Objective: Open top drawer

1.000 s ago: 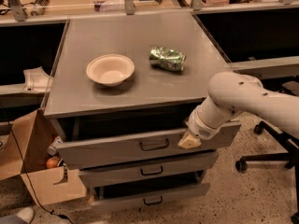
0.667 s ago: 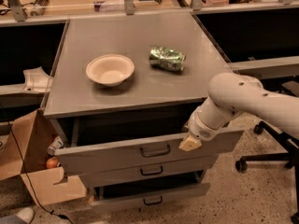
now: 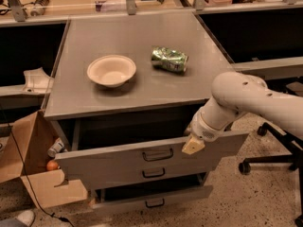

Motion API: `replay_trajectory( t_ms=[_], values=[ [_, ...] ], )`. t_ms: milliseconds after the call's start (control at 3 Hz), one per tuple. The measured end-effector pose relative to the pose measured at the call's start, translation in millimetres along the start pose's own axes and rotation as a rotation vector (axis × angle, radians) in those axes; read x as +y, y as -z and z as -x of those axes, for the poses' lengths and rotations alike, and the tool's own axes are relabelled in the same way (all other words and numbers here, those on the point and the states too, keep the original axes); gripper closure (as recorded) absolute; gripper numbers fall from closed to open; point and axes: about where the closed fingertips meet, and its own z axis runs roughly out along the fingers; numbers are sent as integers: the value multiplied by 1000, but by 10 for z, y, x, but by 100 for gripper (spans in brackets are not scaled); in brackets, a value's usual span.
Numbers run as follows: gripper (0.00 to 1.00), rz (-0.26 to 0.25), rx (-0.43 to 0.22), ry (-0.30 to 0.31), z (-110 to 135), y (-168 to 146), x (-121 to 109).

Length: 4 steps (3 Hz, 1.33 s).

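The top drawer (image 3: 118, 157) is a wide grey metal drawer with a dark loop handle (image 3: 157, 154) at the centre of its front panel. It stands pulled out from under the cabinet top, with a dark gap behind the panel. My gripper (image 3: 193, 144) hangs from the white arm at the top edge of the panel, right of the handle. Only one cream fingertip (image 3: 192, 146) shows, on the front of the panel. Two shallower drawers (image 3: 151, 174) sit below it.
A cream bowl (image 3: 111, 70) and a crushed green can (image 3: 169, 59) lie on the cabinet top (image 3: 142, 89). An open cardboard box (image 3: 33, 174) stands at the left. An office chair base (image 3: 270, 160) is at the right.
The top drawer has slid further out toward the camera, and my gripper has stayed almost in place. The bowl and can have not moved.
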Motion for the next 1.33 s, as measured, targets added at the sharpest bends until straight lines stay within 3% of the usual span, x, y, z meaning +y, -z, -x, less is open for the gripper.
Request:
replay_trajectory(
  t_ms=[1000, 1333],
  values=[
    [100, -18, -20, -53, -139, 185, 273],
    [100, -31, -40, -89, -237, 355, 511]
  ],
)
